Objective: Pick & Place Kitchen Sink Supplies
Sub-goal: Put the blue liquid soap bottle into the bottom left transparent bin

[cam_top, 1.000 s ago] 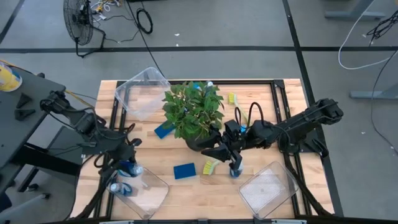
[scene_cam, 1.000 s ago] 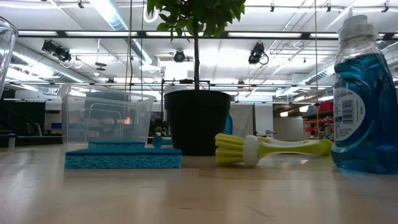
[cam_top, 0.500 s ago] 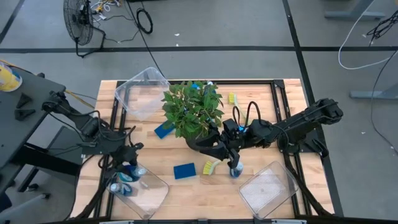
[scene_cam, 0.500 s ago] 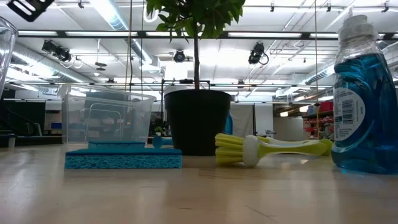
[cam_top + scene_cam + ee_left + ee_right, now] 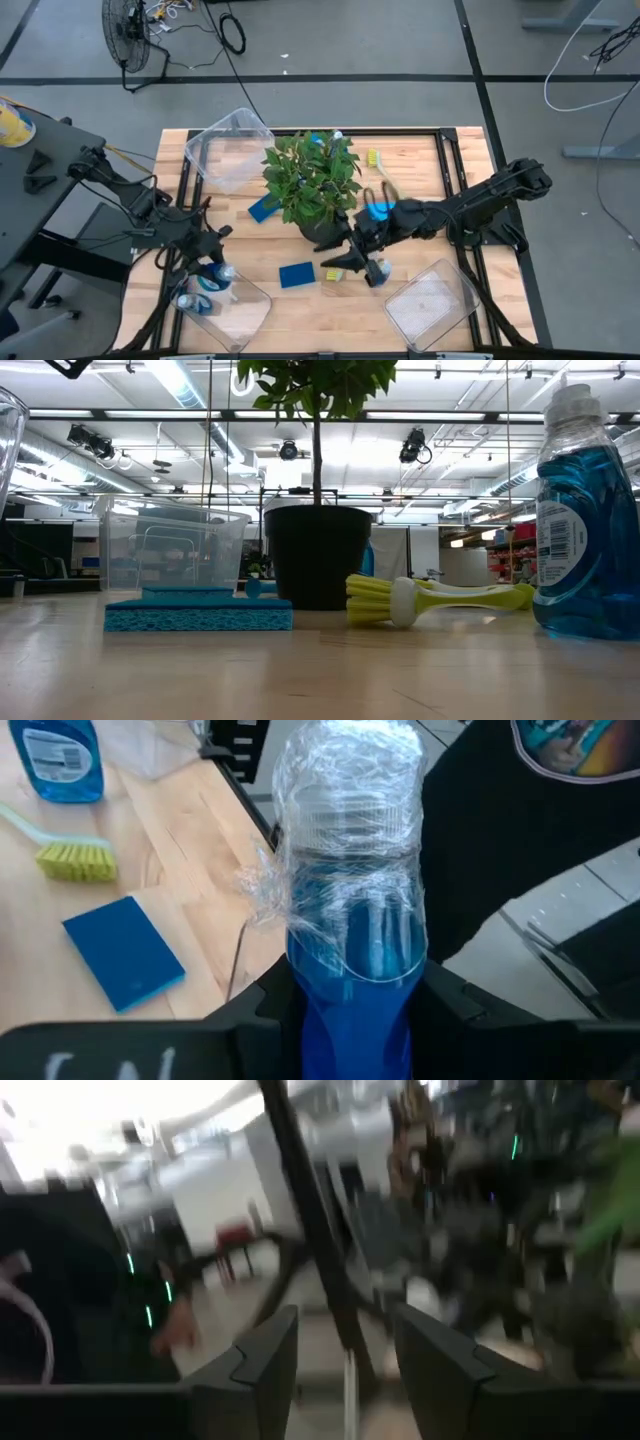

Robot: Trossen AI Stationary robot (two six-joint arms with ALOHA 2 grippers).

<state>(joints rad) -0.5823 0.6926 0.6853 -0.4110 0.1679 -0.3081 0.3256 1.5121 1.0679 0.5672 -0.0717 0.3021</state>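
The left gripper (image 5: 350,1020) squeezes a blue bottle (image 5: 352,900) between its fingers (image 5: 455,1005). The right gripper (image 5: 340,1370) hangs apart and empty, near another bottle (image 5: 377,270).

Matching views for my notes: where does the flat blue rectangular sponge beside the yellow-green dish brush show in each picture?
High view: flat blue rectangular sponge, lower centre of the table.
Low view: left of centre.
Left wrist view: lower left.
Right wrist view: not in it.
Shared landmark: yellow-green long-handled dish brush beside it.
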